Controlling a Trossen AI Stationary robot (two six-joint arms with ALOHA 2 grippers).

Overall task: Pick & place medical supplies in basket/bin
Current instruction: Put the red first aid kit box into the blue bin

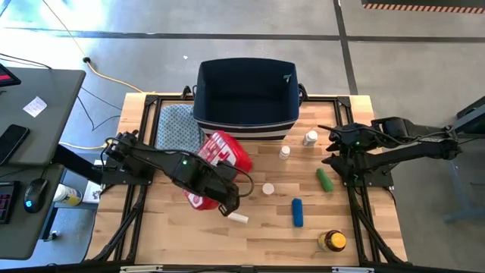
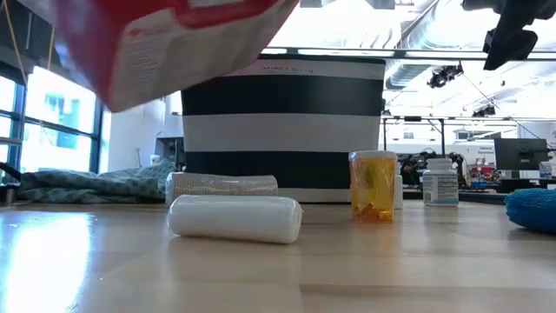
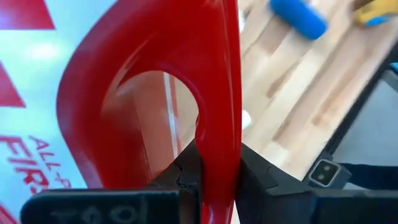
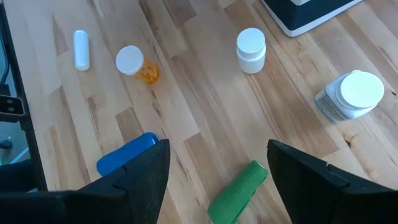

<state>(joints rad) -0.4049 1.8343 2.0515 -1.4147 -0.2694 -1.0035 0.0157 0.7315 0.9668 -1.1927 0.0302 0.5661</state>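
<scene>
Above the wooden surface point(image 1: 258, 235), the left gripper point(image 1: 225, 203) jaws clench the stiff, flat first-aid kit point(image 1: 220, 155) by its handle, near the basket point(image 1: 246, 95); it may swing. The right gripper point(image 4: 217, 163) hangs released.

basket point(image 1: 246, 114) mouth open, bottles point(image 1: 285, 152) beside it

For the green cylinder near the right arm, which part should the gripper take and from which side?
Grip the green cylinder around its middle, coming straight down from above. It lies flat on the table with bare wood along both long sides, so fingers can close across its narrow width. The open right gripper hangs close above it, while the left gripper holds the red first-aid kit.
</scene>
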